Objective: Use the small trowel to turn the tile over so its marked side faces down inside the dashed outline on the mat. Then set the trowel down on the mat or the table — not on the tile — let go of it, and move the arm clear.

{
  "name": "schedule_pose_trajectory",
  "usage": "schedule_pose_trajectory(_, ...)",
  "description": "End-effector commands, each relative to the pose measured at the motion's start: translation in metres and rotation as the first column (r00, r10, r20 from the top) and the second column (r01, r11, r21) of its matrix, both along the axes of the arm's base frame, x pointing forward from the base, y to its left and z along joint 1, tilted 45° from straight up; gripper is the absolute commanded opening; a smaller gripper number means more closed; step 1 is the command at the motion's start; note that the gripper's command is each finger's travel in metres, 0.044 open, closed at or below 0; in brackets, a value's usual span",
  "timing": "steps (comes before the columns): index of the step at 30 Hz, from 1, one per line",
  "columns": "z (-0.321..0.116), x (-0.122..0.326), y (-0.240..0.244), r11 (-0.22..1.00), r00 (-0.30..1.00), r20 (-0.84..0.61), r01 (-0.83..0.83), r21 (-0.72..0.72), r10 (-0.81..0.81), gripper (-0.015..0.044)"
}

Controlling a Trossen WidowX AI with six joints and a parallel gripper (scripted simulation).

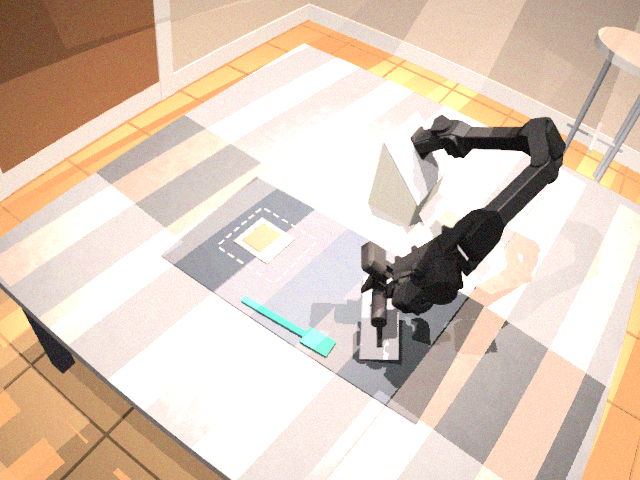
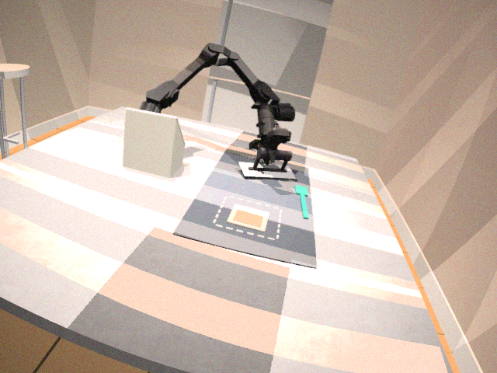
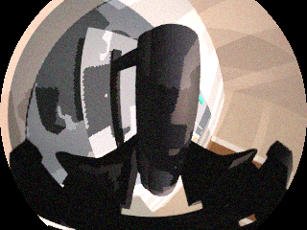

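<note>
The cream tile lies flat inside the dashed outline on the mat, its orange marked face up. My gripper is shut on the dark cylindrical handle of the small trowel. The trowel's flat pale plate is level, low over or on the mat's other end, well apart from the tile. Whether the plate touches the mat cannot be told. The fingertips are partly hidden by the handle.
A turquoise spatula lies along the mat's long edge, between the tile and the trowel. A pale wedge-shaped block stands on the table beside the mat, near the arm's base. A stool stands beyond the table.
</note>
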State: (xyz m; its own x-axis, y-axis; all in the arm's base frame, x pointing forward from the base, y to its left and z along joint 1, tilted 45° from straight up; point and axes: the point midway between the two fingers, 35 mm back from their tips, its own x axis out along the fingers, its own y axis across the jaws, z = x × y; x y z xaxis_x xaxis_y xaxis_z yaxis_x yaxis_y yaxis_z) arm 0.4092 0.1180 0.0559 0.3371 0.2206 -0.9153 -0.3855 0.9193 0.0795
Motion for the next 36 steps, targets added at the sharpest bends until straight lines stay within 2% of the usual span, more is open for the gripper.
schedule_pose_trajectory(1,0.014,-0.003,0.005,0.997,0.996,-0.041,0.075,-0.033,-0.077,0.0000)
schedule_pose_trajectory(17,0.063,-0.047,0.031,0.927,0.929,-0.168,0.285,-0.245,-0.330,0.0000)
schedule_pose_trajectory(36,0.053,-0.046,0.042,0.926,0.928,-0.169,0.287,-0.246,-0.332,0.0000)
